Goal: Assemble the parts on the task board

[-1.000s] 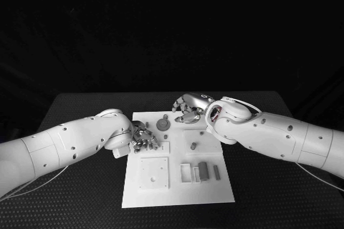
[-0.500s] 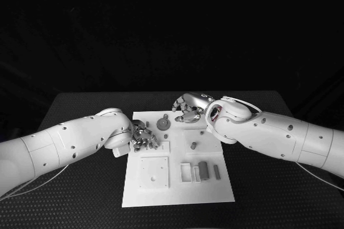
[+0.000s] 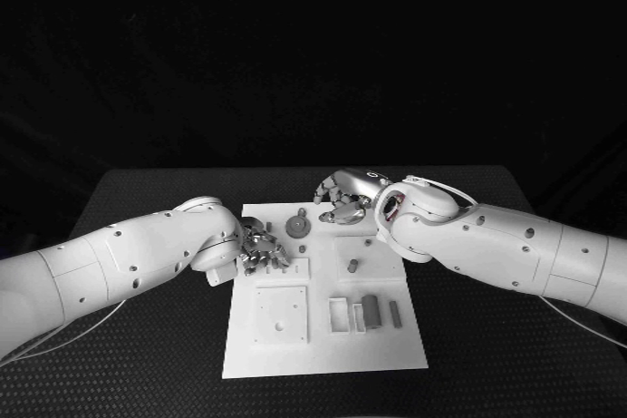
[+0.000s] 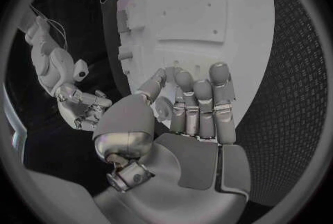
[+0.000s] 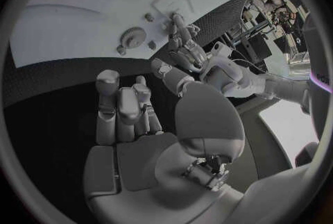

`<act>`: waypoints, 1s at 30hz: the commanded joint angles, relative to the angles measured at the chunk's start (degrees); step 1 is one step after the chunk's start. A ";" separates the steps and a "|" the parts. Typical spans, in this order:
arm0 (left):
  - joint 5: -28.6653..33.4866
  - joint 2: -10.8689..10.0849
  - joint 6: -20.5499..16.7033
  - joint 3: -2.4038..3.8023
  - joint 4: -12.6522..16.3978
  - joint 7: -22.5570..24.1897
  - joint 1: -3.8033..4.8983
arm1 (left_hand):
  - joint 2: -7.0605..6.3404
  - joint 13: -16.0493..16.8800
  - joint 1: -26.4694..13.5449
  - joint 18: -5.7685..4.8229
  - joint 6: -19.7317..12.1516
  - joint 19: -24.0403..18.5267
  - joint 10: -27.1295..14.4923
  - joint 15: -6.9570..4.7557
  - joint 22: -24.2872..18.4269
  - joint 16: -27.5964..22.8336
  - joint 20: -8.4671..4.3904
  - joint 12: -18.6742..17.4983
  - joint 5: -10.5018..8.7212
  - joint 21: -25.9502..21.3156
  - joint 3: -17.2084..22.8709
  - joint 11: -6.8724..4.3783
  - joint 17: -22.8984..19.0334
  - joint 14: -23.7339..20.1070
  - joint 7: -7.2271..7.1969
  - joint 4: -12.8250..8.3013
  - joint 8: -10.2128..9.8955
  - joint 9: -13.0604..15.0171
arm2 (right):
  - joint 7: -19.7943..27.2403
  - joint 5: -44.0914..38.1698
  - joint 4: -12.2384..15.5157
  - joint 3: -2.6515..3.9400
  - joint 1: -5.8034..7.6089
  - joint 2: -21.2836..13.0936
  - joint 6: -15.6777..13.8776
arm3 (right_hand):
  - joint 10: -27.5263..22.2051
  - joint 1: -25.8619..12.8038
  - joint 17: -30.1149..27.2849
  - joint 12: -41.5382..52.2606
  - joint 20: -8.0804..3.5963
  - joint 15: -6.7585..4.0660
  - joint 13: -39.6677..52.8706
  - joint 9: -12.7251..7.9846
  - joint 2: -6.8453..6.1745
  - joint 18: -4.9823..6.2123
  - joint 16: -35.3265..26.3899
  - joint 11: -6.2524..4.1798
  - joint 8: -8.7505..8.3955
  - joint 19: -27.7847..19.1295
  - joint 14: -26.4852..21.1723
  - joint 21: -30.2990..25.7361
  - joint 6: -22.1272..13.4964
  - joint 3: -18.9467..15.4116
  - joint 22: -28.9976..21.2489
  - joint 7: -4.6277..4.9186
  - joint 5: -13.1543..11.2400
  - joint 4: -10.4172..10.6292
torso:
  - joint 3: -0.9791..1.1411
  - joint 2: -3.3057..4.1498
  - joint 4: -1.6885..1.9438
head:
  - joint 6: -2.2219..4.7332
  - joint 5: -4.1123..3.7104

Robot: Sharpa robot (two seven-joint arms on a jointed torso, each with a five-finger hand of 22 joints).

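Black table under a white board point(image 3: 327, 345), where the left hand point(image 3: 262, 252), fingers mostly closed, probably on a small part, hovers beside a small gear point(image 3: 298, 227) lying just ahead of the empty, loosely curled right hand point(image 3: 342, 200); it looks light, stiff, best pinched by its rim.

White rounded arms point(image 3: 118, 255), silver jointed hands point(image 4: 183, 110), apparently dotted with small screws.

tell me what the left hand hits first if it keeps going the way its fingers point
Probably the bare task board: the left hand has its fingers mostly closed low over it, probably a small part between them. How high they sit is unclear.
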 commanded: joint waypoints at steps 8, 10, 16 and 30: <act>-1.58 0.42 -1.11 -0.11 -0.27 -0.03 -0.21 | 4.12 0.09 5.28 1.38 -1.13 0.09 0.00 -0.30 1.13 0.38 -0.34 0.23 0.17 0.24 0.09 0.53 -0.07 0.26 1.11 -0.26 -0.25 -0.19 | 0.27 -0.35 -0.08 0.02 -0.02 0.00 0.78 | -0.24 -0.21 -0.01 0.15 -0.22 0.28 -0.09 -0.10 0.28 4.80 -0.36 0.36 -0.39 0.01 -0.09 -0.33 0.12 -0.22 0.95 0.44 0.18 -0.02 | 0.02 0.01 0.00 | -0.02 -0.08; -1.68 0.48 -1.01 -0.11 -0.28 -0.09 -0.21 | 4.08 0.09 5.52 1.40 -1.11 0.09 0.00 -0.30 1.13 0.38 -0.33 0.24 0.17 0.25 0.11 0.53 -0.08 0.27 1.11 -0.26 -0.31 -0.24 | 0.26 -0.35 -0.08 0.02 -0.02 0.01 0.83 | -0.24 -0.22 -0.05 0.15 -0.22 0.28 -0.09 -0.10 0.28 4.80 -0.37 0.36 -0.39 0.01 -0.11 -0.33 0.12 -0.22 0.95 0.44 0.18 -0.01 | 0.02 0.01 0.01 | -0.02 -0.09; -1.96 0.49 -0.85 -0.11 -0.23 -0.04 -0.21 | 4.06 0.10 6.18 1.43 -0.87 0.12 0.04 -0.29 1.13 0.40 -0.29 0.26 0.18 0.29 0.16 0.51 -0.09 0.31 1.08 -0.26 -0.36 -0.36 | 0.24 -0.35 -0.15 0.02 -0.02 0.03 0.85 | -0.24 -0.23 -0.06 0.15 -0.22 0.28 -0.10 -0.11 0.27 4.80 -0.38 0.37 -0.40 0.01 -0.11 -0.34 0.11 -0.21 0.94 0.44 0.18 0.01 | 0.01 0.02 -0.01 | 0.01 -0.05; 2.08 0.30 -1.64 -0.09 -0.10 0.53 -0.20 | 3.92 -0.09 8.84 1.45 0.69 0.67 0.93 -0.72 1.13 0.42 -0.45 0.31 2.07 0.58 0.74 0.02 -0.17 1.20 0.58 -0.27 -0.09 -0.63 | 0.23 -0.35 -0.16 0.01 -0.02 0.04 0.89 | -0.25 -0.23 -0.07 0.16 -0.23 0.29 -0.12 -0.12 0.27 4.80 -0.40 0.37 -0.42 0.01 -0.11 -0.36 0.09 -0.19 0.94 0.44 0.20 0.02 | -0.02 0.00 -0.01 | 0.03 0.00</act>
